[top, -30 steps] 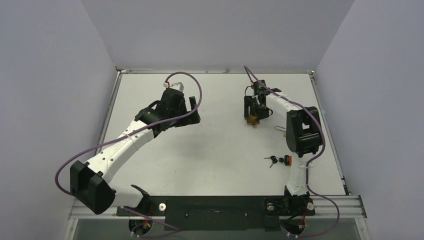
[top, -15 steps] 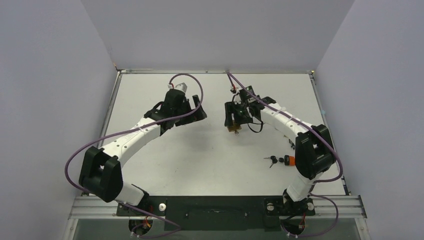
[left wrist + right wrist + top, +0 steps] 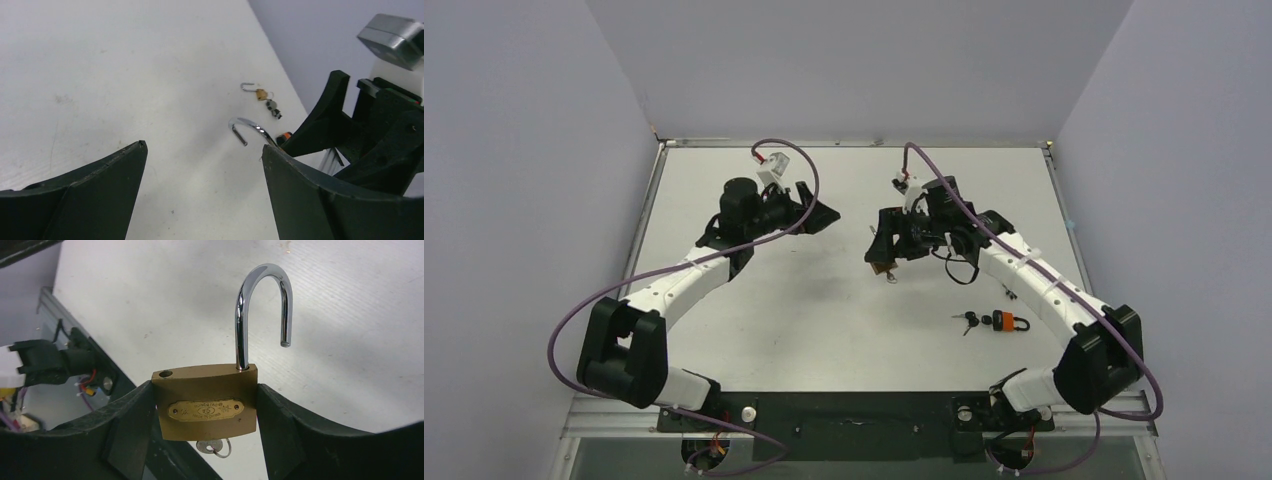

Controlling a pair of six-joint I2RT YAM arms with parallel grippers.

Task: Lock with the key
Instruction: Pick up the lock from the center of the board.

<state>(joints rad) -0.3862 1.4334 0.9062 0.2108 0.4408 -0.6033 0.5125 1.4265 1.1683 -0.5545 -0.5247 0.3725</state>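
My right gripper (image 3: 886,254) is shut on a brass padlock (image 3: 883,266) and holds it above the middle of the table. In the right wrist view the padlock body (image 3: 205,402) sits clamped between both fingers (image 3: 125,430). Its chrome shackle (image 3: 262,310) stands open, and a key (image 3: 215,446) sticks out of the bottom. My left gripper (image 3: 820,213) is open and empty, a little left of the padlock and facing it. In the left wrist view (image 3: 205,150) the open shackle (image 3: 247,130) shows just past the right finger tip.
An orange padlock (image 3: 1007,321) with a bunch of dark keys (image 3: 969,320) lies on the table at the front right. A small lock (image 3: 1007,292) lies just behind it. The left wrist view shows a small brass lock (image 3: 260,94) and keys (image 3: 273,107) further off.
My right arm has carried the padlock left and forward toward the table's middle. My left gripper has swung round to face it and stays open.
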